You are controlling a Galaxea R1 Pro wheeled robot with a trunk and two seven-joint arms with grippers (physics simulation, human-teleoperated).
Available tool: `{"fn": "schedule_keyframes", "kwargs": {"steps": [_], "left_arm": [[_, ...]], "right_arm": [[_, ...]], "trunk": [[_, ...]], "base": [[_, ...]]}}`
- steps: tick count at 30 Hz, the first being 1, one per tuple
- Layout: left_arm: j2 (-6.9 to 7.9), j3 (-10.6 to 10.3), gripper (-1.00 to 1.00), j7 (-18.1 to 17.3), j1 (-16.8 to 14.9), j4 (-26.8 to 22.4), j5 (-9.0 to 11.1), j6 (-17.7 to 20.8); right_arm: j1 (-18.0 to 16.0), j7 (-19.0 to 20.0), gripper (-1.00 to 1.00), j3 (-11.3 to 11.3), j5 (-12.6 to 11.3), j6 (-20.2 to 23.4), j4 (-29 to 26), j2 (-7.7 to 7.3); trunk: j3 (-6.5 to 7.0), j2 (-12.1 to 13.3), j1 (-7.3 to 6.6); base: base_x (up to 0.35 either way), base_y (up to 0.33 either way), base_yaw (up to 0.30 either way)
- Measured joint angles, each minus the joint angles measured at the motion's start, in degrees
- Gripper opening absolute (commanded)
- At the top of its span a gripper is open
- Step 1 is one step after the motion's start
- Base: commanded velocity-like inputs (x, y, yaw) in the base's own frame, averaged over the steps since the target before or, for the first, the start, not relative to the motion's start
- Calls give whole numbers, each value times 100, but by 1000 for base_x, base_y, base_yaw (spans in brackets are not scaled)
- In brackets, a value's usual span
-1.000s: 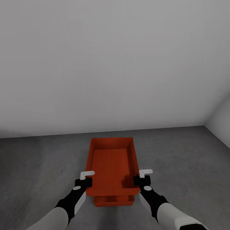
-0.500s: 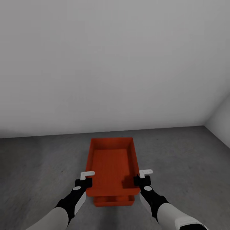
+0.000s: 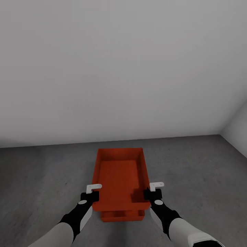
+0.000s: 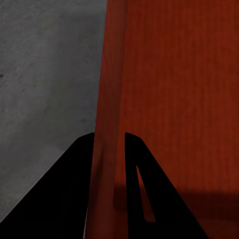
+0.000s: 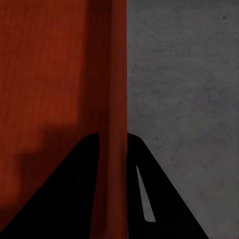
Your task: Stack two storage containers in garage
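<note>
Two orange-red storage containers are in the garage. The upper container (image 3: 120,176) lies lengthwise ahead of me, over the lower container (image 3: 121,215), of which just the near end peeks out on the floor (image 3: 41,178). I cannot tell whether the upper one rests on the lower one. My left gripper (image 3: 91,194) is shut on the upper container's left wall (image 4: 107,89) near its near corner. My right gripper (image 3: 151,192) is shut on its right wall (image 5: 112,74). In both wrist views the thin wall runs between the dark fingers (image 4: 74,164) (image 5: 82,164).
A plain white wall (image 3: 120,68) rises just beyond the containers. A second white wall (image 3: 238,130) meets it at the far right corner. Dark grey speckled concrete spreads to both sides of the containers.
</note>
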Motion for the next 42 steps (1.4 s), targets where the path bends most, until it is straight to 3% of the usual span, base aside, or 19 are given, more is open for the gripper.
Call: {"fn": "schedule_keyframes", "kwargs": {"steps": [42], "left_arm": [[0,3,-100,-1,0,6,-4,0]], "right_arm": [[-1,-2,-100,4,-3,-4,9,0]], "trunk": [[-754,-1685,923]], "base": [[0,0,0]]}}
